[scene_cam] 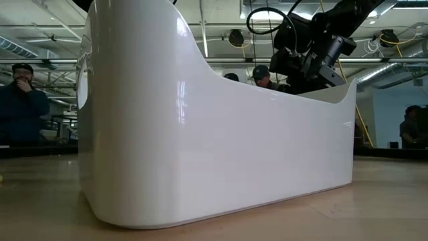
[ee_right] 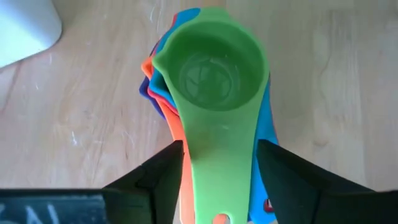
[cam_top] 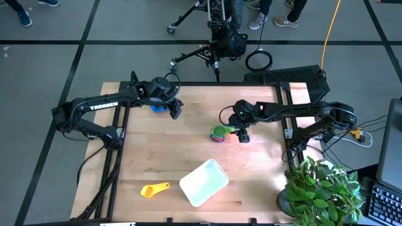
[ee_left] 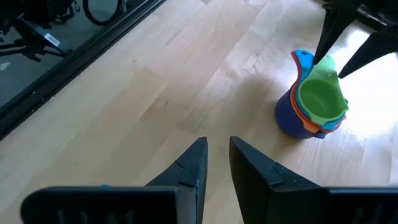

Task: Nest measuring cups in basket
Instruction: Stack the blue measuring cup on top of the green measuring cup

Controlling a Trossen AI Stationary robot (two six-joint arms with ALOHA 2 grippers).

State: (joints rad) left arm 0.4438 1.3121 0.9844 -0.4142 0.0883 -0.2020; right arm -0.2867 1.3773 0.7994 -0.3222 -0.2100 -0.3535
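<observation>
Stack of measuring cups (ee_right: 211, 81) lies between right pincer's (ee_right: 221, 165) open fingers, handles unclamped.

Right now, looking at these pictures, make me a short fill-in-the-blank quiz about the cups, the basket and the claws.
1. The top cup in the nested stack is ____.
2. The lone cup left of the basket is ____.
3. The stack's handles lie between the fingers of the ____ claw.
4. The left claw holds ____.

Missing words: green; yellow; right; nothing

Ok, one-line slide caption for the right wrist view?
Right gripper open astride the green cup's handle, atop the nested stack.
</observation>
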